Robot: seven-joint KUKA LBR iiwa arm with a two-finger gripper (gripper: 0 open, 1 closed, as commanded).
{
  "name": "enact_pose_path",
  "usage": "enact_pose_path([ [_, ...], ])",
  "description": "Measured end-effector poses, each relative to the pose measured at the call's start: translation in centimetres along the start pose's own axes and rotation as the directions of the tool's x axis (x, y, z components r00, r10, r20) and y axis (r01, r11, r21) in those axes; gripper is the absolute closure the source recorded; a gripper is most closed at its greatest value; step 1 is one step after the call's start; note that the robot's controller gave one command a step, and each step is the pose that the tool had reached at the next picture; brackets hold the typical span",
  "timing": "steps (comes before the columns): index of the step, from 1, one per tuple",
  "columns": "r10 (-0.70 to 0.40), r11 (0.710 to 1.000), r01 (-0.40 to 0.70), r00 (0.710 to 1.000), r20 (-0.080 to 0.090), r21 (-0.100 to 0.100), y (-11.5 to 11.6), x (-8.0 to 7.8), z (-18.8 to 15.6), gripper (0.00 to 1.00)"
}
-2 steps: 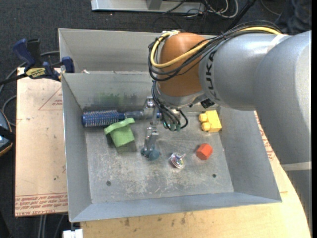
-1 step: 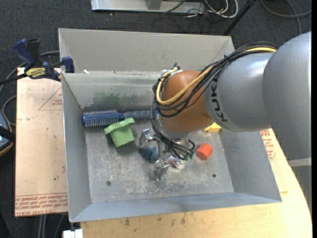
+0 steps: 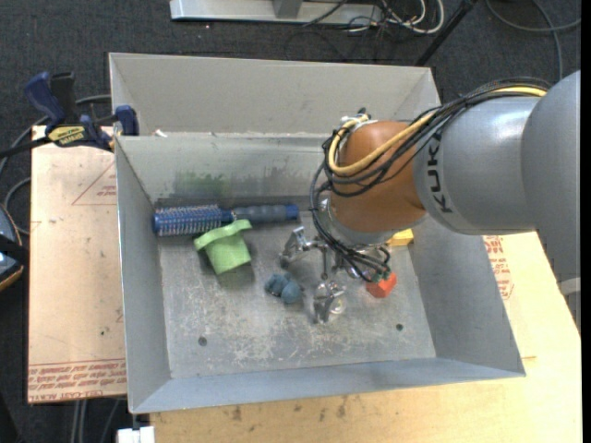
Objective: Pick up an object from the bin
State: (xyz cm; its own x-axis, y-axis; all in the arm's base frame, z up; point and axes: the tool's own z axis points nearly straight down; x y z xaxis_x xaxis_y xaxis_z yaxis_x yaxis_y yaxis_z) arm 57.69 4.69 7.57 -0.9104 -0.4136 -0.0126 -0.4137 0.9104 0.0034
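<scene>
My gripper hangs low over the middle of the bin floor, under the arm's orange cover. It is open, with one metal fingertip toward the back and the other toward the front. A small blue-grey lump lies on the floor just left of the gap between them, touching neither finger that I can see. A small red-orange piece lies just right of the gripper. Nothing is between the fingers.
A green cup-shaped piece lies on its side left of the gripper. A blue hairbrush stretches along the back wall. A yellow thing peeks out from beneath the arm's cover at the right.
</scene>
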Motion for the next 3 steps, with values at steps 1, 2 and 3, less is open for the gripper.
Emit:
enact_pose_path([
  [1,-0.056,0.998,0.056,0.998,-0.009,0.007,2.9,-3.2,0.0,0.00],
  [2,-0.050,0.999,0.051,0.999,-0.004,0.005,2.9,-3.3,-0.2,1.00],
  [3,-0.156,0.988,0.156,0.988,-0.002,0.006,3.6,-3.7,-13.7,1.00],
])
